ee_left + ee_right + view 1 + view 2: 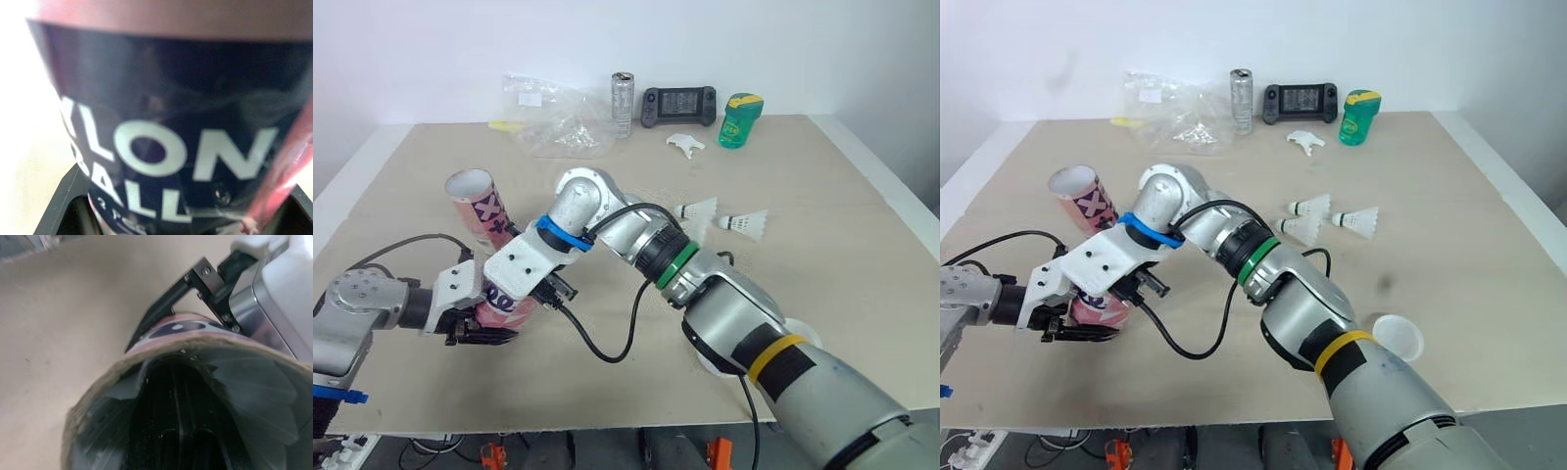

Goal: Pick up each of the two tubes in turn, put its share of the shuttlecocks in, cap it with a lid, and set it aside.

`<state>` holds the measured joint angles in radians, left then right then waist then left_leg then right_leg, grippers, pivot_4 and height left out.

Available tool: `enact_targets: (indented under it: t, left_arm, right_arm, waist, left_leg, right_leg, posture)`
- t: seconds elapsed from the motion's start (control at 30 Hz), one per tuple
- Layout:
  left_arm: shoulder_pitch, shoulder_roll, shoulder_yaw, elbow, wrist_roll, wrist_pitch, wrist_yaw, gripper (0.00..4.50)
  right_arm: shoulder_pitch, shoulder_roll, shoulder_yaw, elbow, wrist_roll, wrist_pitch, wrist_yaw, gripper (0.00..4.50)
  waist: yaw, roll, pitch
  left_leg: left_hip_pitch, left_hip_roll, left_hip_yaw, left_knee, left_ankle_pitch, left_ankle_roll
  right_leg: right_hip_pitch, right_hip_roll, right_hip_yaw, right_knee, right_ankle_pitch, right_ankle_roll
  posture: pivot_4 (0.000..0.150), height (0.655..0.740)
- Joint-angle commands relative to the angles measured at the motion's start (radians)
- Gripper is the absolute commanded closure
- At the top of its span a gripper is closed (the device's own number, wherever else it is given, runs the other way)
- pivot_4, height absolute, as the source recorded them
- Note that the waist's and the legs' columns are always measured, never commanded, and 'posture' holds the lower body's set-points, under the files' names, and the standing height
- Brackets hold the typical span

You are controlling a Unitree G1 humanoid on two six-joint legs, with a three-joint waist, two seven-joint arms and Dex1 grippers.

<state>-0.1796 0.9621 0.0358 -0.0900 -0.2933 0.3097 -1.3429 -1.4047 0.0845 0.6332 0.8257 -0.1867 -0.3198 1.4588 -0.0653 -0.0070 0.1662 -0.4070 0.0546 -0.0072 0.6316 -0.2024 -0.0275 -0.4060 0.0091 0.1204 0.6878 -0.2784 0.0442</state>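
L gripper [489, 328] clamps 1 pink tube [475, 201] (tilted); 3 shuttlecocks [1310, 206] & 2 white lids [1397, 339] on table [1449, 186].

Beige table [862, 255]: 3 shuttlecocks [1358, 218], lids [1398, 338], can [623, 103], controller [678, 106], bottle [740, 120], bag [558, 117].

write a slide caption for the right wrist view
Looking into the open pink cardboard tube, white shuttlecock skirts nested inside, with the left tool gripping it beyond the rim
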Motion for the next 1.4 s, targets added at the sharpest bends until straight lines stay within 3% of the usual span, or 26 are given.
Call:
enact_targets:
  t: [0.03,0.2,0.43,0.67,0.77,0.8,0.87,1.07,1.23,1.4]
  left_arm:
    - [0.016,-0.007,-0.044,-0.033,0.001,0.020,0.004,1.68]
    - [0.021,-0.008,-0.044,-0.045,0.005,0.026,0.011,1.68]
    - [0.026,-0.030,-0.054,-0.035,0.015,0.003,0.024,1.68]
    - [0.011,-0.069,-0.055,-0.028,0.017,-0.025,0.045,1.68]
    - [-0.010,-0.117,-0.046,-0.035,0.008,-0.053,0.077,1.68]
    - [-0.018,-0.134,-0.043,-0.045,-0.003,-0.048,0.084,1.68]
    - [-0.024,-0.160,-0.038,-0.064,-0.022,-0.041,0.095,1.68]
    - [-0.042,-0.273,-0.050,-0.134,-0.099,-0.002,0.155,1.68]
    - [-0.038,-0.363,-0.087,-0.108,-0.086,-0.036,0.213,1.68]
    - [-0.014,-0.457,-0.161,0.011,0.022,-0.176,0.280,1.68]
  right_arm:
    - [-0.001,0.082,0.014,0.028,-0.003,-0.008,0.014,4.42]
    - [-0.028,0.028,-0.105,-0.033,0.151,0.101,0.142,4.42]
    - [-0.020,-0.263,0.004,-0.223,0.410,0.180,0.156,4.42]
    - [0.032,-0.417,-0.055,-0.317,0.481,0.259,0.156,4.42]
    - [0.124,-0.558,-0.121,-0.443,0.515,0.347,0.156,4.42]
    - [0.157,-0.610,-0.135,-0.482,0.500,0.382,0.156,3.99]
    - [0.209,-0.695,-0.135,-0.541,0.468,0.416,0.156,3.70]
    - [0.367,-1.083,-0.010,-0.816,0.596,0.443,0.156,0.95]
    - [0.422,-1.206,0.063,-0.854,0.557,0.380,0.156,0.95]
    - [0.500,-1.211,0.057,-0.837,0.438,0.364,0.156,0.95]
  waist:
    - [-0.005,0.000,0.000]
    - [-0.006,-0.001,0.001]
    - [0.013,-0.003,0.003]
    - [0.023,-0.003,0.003]
    - [0.040,-0.003,0.003]
    - [0.042,-0.003,0.004]
    - [0.047,-0.003,0.004]
    - [0.042,-0.006,0.007]
    - [0.016,-0.007,0.008]
    - [0.020,-0.007,0.008]
  left_leg:
    - [0.000,0.001,0.000,0.000,0.000,0.000]
    - [0.000,0.000,-0.002,0.001,0.000,0.000]
    - [-0.002,-0.004,-0.006,0.002,-0.002,-0.005]
    - [-0.002,-0.005,-0.007,0.002,-0.002,-0.005]
    - [-0.003,-0.007,-0.008,0.004,-0.002,-0.006]
    - [-0.006,-0.008,-0.008,0.005,-0.001,-0.006]
    - [-0.009,-0.009,-0.007,0.007,-0.001,-0.006]
    - [-0.020,-0.010,-0.005,0.009,-0.002,-0.007]
    - [-0.021,-0.007,-0.006,0.007,-0.004,-0.005]
    - [-0.020,-0.008,-0.008,0.007,-0.004,-0.005]
  right_leg:
    - [0.000,0.001,0.000,0.001,0.000,-0.001]
    - [-0.002,0.002,-0.001,0.010,-0.003,-0.001]
    - [0.000,-0.002,-0.002,0.010,-0.007,0.003]
    - [0.000,-0.003,-0.003,0.010,-0.008,0.003]
    - [0.001,-0.007,-0.006,0.010,-0.009,0.004]
    - [0.001,-0.009,-0.007,0.010,-0.011,0.005]
    - [0.000,-0.012,-0.009,0.009,-0.011,0.005]
    - [-0.004,-0.016,-0.010,0.002,-0.006,0.007]
    - [-0.005,-0.013,-0.011,-0.001,-0.005,0.005]
    - [-0.003,-0.013,-0.012,-0.003,-0.005,0.005]
  posture:
    - [0.150,0.7236]
    - [0.150,0.7236]
    - [0.150,0.7236]
    - [0.150,0.7236]
    - [0.150,0.7236]
    - [0.150,0.7236]
    - [0.150,0.7236]
    - [0.150,0.7236]
    - [0.150,0.7236]
    - [0.150,0.7236]
